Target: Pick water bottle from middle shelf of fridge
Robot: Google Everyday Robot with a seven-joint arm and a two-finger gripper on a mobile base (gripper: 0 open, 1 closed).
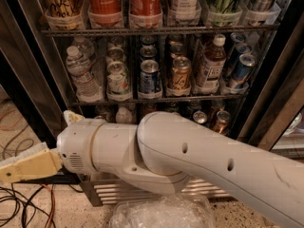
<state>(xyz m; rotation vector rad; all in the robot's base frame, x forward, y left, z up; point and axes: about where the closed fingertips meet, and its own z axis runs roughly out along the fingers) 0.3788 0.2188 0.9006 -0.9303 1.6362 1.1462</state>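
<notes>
The water bottle (80, 73), clear and ribbed with a white cap, stands at the left end of the middle shelf (156, 99) of the fridge (28, 80). Its door is open. My gripper (26, 166) is cream-coloured and sits at the lower left, below and left of the bottle and well apart from it, out in front of the fridge's base. My white arm (190, 156) crosses the lower half of the view and hides the lower shelf and much of the steel base grille (109, 191).
Cans (150, 78) and an amber-drink bottle (212, 63) share the middle shelf, right of the water bottle. Red cola cans (104, 4) stand on the rack above. Cables (23, 205) lie on the speckled floor at lower left. Crumpled clear plastic (161, 213) lies under my arm.
</notes>
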